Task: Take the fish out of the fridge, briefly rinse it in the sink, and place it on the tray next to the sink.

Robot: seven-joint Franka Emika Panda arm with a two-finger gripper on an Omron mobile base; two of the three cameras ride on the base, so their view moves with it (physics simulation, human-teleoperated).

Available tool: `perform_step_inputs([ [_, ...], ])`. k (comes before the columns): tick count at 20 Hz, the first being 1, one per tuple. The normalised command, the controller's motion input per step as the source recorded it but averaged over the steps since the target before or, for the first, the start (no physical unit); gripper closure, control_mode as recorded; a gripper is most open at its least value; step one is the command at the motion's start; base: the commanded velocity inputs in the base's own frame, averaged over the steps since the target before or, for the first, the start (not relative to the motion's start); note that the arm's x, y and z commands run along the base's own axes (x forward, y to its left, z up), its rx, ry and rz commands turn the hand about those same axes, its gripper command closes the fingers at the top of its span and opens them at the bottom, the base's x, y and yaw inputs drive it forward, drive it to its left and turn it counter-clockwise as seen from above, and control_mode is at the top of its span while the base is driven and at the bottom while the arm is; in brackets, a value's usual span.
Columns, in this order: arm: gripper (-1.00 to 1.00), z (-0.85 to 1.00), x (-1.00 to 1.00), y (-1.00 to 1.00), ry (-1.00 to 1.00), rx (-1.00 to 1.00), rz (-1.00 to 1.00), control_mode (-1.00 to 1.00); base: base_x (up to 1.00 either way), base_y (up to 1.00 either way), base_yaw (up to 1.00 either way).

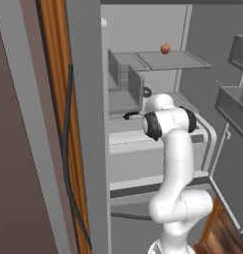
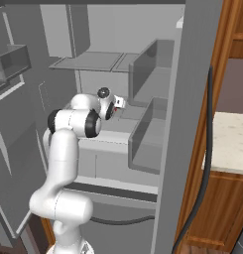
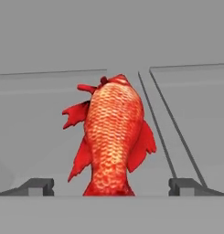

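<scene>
From the left base view, the arm reaches into the open fridge [image 1: 143, 30], and its own elbow and wrist hide the tool and whatever lies under it. A round red-orange fruit [image 1: 165, 48] sits on the upper glass shelf [image 1: 175, 60], well above the arm.

In the right base view the tool [image 2: 118, 102] is partly seen past the wrist, low over a middle shelf; a faint red speck beside it may be the fish, but it is too small to be sure. A pale countertop [image 2: 231, 141] shows at the right, cut off by the frame edge.

The hand view shows the fish [image 3: 112, 141] lying on the grey shelf, scaled body upward, tail cut off at the bottom. It sits between the two dark fingertips [image 3: 38, 186], which stand wide apart and touch nothing.
</scene>
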Motion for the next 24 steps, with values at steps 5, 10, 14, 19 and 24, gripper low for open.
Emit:
perform_step_inputs([
  [5, -1.00, -0.18, 0.16, 0.00, 0.00, 0.00, 0.00, -1.00, 0.00, 0.00, 0.00],
  [10, -1.00, -0.12, 0.26, 0.00, 0.00, 0.00, 0.00, -1.00, 0.00, 0.00, 0.00],
  [14, 1.00, -0.22, 0.13, 0.00, 0.00, 0.00, 0.00, -1.00, 0.00, 0.00, 0.00],
  [19, 1.00, 0.00, 0.00, 0.00, 0.00, 0.00, 0.00, -1.00, 0.00, 0.00, 0.00],
  [24, 1.00, 0.00, -0.07, 0.00, 0.00, 0.00, 0.00, -1.00, 0.00, 0.00, 0.00],
])
